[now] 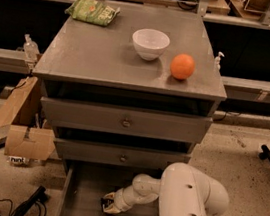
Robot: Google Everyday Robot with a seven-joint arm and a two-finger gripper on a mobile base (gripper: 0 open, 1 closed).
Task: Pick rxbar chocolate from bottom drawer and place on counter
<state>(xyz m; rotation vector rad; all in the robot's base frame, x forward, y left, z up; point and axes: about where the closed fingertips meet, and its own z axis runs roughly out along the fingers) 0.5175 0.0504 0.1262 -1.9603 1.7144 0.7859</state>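
Observation:
The bottom drawer [81, 198] is pulled open at the foot of the grey cabinet. My white arm reaches down into it from the lower right. My gripper [109, 204] is low over the drawer floor, right on the rxbar chocolate [105, 206], a small black bar with pale lettering that shows between the fingertips. The bar lies on or just above the floor. The counter [92, 53] is the flat grey cabinet top above.
On the counter stand a white bowl [150, 43], an orange [182, 66] and a green snack bag [92, 11]. Two upper drawers [125, 122] with small knobs are shut. Cardboard boxes [24, 141] and cables lie on the floor at left.

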